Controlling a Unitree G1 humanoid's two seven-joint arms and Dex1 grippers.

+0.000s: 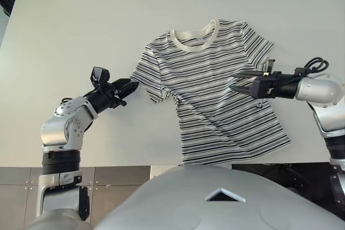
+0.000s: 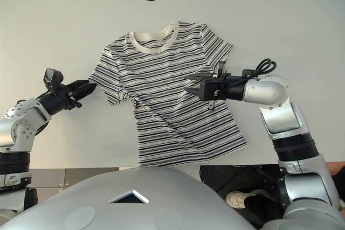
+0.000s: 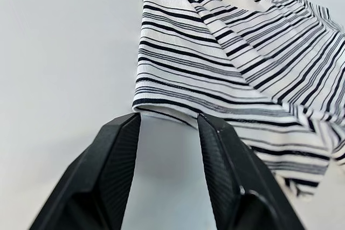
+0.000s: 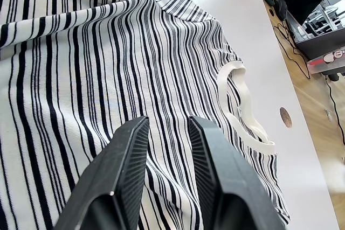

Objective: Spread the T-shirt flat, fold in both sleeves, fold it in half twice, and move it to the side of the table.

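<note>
A: Where's the shirt (image 1: 210, 90)?
B: Spread on the table (image 1: 81, 25), collar at 12, hem at 6. My left gripper (image 1: 131, 85) waits open at 9, tips at the sleeve (image 1: 146, 74) hem. The right gripper (image 1: 233, 81) hangs open over the cloth at 3.
A: And the fold?
B: I pinch only the hem edge, lift low, and lay it inward without dragging the body.

No lettering, number or sign can be read on the T-shirt (image 1: 210, 84) or the table (image 1: 81, 25).
</note>
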